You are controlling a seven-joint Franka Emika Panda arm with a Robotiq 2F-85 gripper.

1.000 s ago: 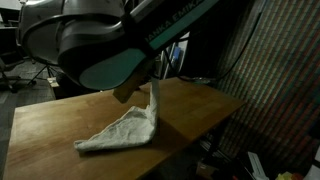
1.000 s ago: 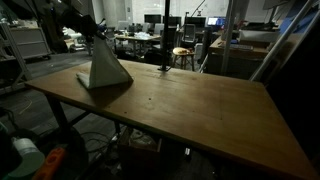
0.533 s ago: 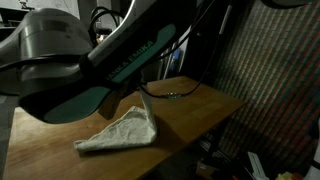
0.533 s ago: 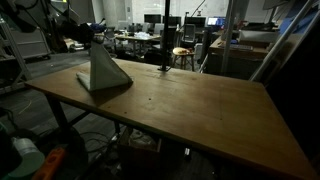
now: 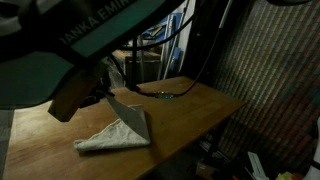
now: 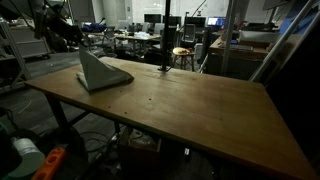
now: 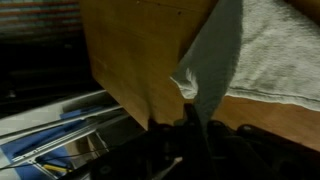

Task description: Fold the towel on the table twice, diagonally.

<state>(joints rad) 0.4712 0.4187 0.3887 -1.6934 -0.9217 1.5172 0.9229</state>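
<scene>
Grey towel (image 6: 103,73) sits on the wooden table (image 6: 190,110), upper left of the frame. The claw (image 7: 192,126) pinches one corner, held up; in the wrist view the rest spreads toward the upper right.

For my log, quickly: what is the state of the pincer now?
Pincer: closed, holding a raised corner of the towel.
</scene>
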